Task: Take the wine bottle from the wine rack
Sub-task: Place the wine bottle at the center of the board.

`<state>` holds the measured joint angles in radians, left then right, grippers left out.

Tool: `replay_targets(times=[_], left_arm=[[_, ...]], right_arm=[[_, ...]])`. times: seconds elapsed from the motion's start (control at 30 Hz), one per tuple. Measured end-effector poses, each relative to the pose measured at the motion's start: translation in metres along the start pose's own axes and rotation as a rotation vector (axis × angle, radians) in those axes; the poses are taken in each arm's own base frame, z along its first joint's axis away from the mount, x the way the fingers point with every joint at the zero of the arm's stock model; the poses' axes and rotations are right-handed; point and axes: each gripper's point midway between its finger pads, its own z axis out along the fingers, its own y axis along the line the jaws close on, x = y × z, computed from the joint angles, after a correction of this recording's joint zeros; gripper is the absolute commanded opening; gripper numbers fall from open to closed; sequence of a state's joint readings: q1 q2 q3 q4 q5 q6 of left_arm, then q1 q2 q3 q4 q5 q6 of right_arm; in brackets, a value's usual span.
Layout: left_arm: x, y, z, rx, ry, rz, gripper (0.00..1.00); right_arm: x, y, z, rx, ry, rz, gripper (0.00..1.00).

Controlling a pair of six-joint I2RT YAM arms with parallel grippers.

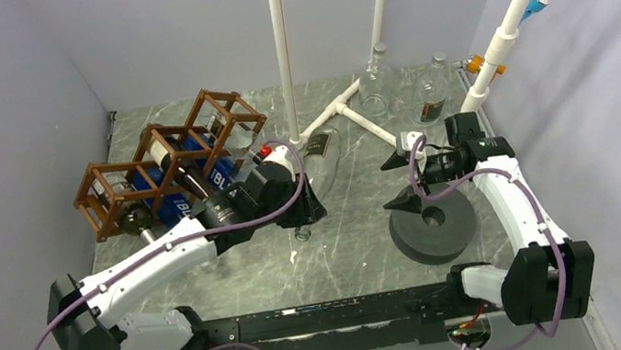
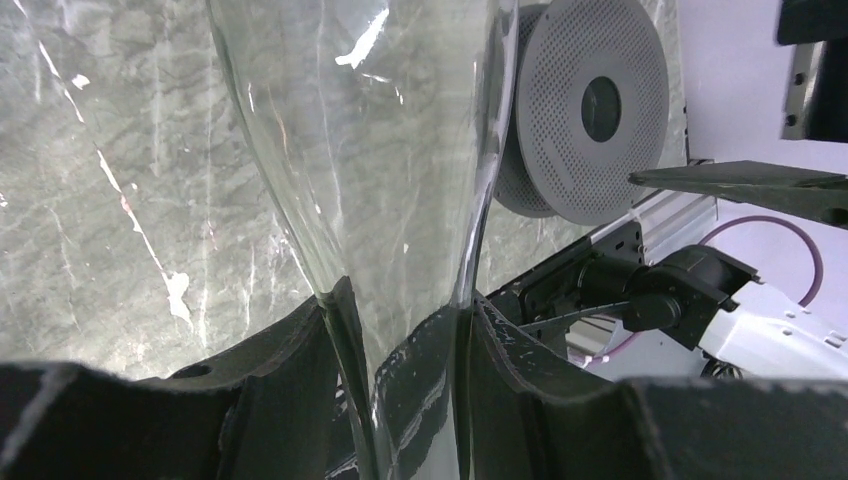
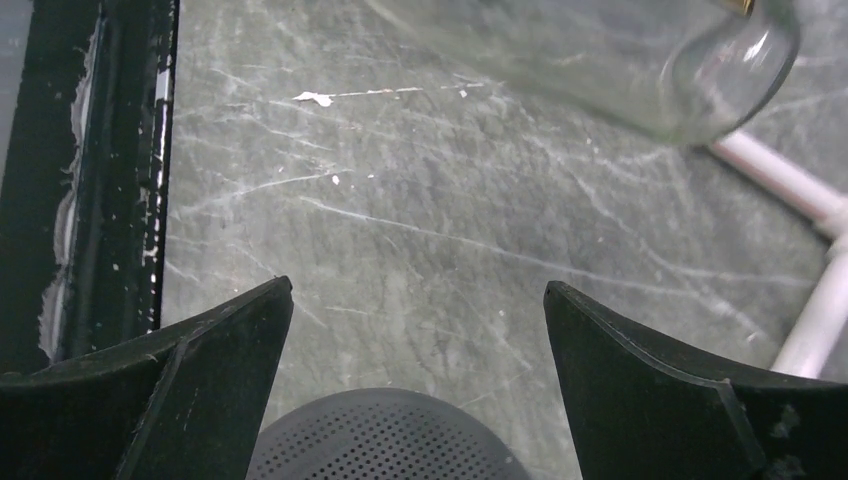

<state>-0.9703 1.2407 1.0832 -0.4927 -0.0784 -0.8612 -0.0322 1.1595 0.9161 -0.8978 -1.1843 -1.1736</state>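
The brown wooden wine rack (image 1: 166, 150) stands at the back left with dark bottles with blue labels (image 1: 170, 202) lying in its cells. My left gripper (image 1: 304, 206) is right of the rack and shut on the neck of a clear glass wine bottle (image 1: 320, 157), which is out of the rack and over the table. In the left wrist view the fingers (image 2: 300, 350) clamp the clear neck (image 2: 370, 150). My right gripper (image 1: 403, 181) is open and empty above a grey spool (image 1: 432, 224). In the right wrist view (image 3: 418, 300) the bottle's base (image 3: 640, 60) shows at the top.
White PVC poles (image 1: 281, 49) and a floor pipe (image 1: 369, 124) stand at the back centre. Clear empty bottles (image 1: 375, 82) sit at the back right. A slanted white pole (image 1: 508, 29) runs along the right wall. The grey spool also shows in the left wrist view (image 2: 590, 110).
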Motion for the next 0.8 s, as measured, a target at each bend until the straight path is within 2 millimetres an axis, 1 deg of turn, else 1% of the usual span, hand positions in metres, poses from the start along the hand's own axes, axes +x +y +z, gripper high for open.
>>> replay_targets(times=[0.17, 0.33, 0.5, 0.63, 0.8], left_arm=[[0.013, 0.001, 0.008, -0.001, 0.063, -0.011, 0.00], [0.028, 0.002, 0.012, -0.003, 0.134, -0.022, 0.00], [0.040, 0.003, 0.014, -0.001, 0.216, -0.048, 0.00], [0.049, 0.001, 0.016, 0.015, 0.281, -0.088, 0.00], [0.055, -0.002, 0.019, 0.032, 0.343, -0.134, 0.00]], right_arm=[[-0.013, 0.006, -0.004, -0.057, -0.007, -0.122, 1.00], [-0.017, 0.012, 0.001, -0.111, -0.004, -0.185, 1.00], [-0.019, 0.029, 0.022, -0.213, 0.041, -0.277, 1.00], [-0.021, 0.036, 0.041, -0.272, 0.070, -0.375, 1.00], [-0.020, 0.035, 0.058, -0.294, 0.081, -0.452, 1.00]])
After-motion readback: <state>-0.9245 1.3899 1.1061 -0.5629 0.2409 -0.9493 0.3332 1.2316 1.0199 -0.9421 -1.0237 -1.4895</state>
